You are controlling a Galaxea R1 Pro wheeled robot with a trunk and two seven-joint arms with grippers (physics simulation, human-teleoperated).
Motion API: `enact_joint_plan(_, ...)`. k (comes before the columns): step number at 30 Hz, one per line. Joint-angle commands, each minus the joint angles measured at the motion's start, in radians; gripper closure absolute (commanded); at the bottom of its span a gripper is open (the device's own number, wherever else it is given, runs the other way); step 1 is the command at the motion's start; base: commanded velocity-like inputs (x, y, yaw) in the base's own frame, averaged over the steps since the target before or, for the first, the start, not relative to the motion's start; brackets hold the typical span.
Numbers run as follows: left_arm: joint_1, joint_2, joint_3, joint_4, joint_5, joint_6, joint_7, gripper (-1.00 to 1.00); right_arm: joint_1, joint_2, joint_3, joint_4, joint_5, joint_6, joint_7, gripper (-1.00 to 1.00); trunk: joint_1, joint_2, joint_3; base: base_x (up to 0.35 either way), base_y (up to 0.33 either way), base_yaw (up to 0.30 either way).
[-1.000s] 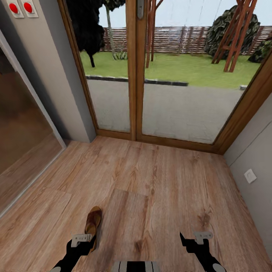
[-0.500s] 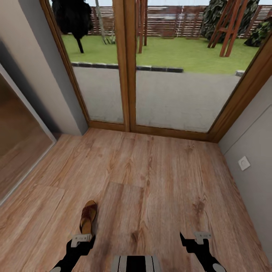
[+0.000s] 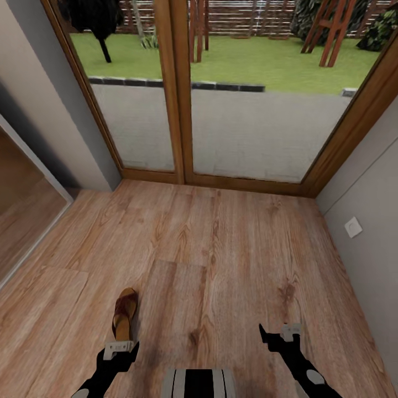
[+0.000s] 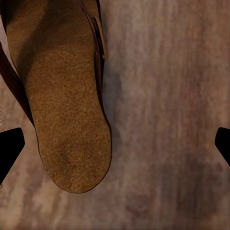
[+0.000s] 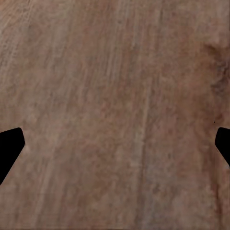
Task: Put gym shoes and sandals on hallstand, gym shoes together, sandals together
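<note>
The floor [image 3: 232, 249] is seen as matt wood-grain plank. The sandal [image 4: 67, 105] is shown with a rough, suede-like tan insole and dark brown leather straps. The door frame [image 3: 176, 94] looks like smooth wood.

The corridor floor [image 3: 232, 254] is light brown plank with darker wood-grain streaks and knots, and the one sandal [image 3: 124, 315] lying on it is dark brown leather with reddish-brown straps and a tan, grainy insole [image 4: 67, 115]. The left end effector [image 3: 120, 350] and right end effector [image 3: 281, 335] are black with pale grey plates. The glass door frame [image 3: 176, 94] is warm brown wood, the walls [image 3: 365, 215] are flat grey, and outside lie grey paving and green grass.
</note>
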Motion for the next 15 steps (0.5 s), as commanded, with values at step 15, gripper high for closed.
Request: enact_joint_plan(15,-0.016,0.011,0.009,-0.002,-0.009,-0.002,-0.006,-1.0,-0.002,-0.01,0.001,-0.443,-0.011,0.379,-0.024,-1.0,0.0,0.0,-0.001,0.0,0.0,-0.001)
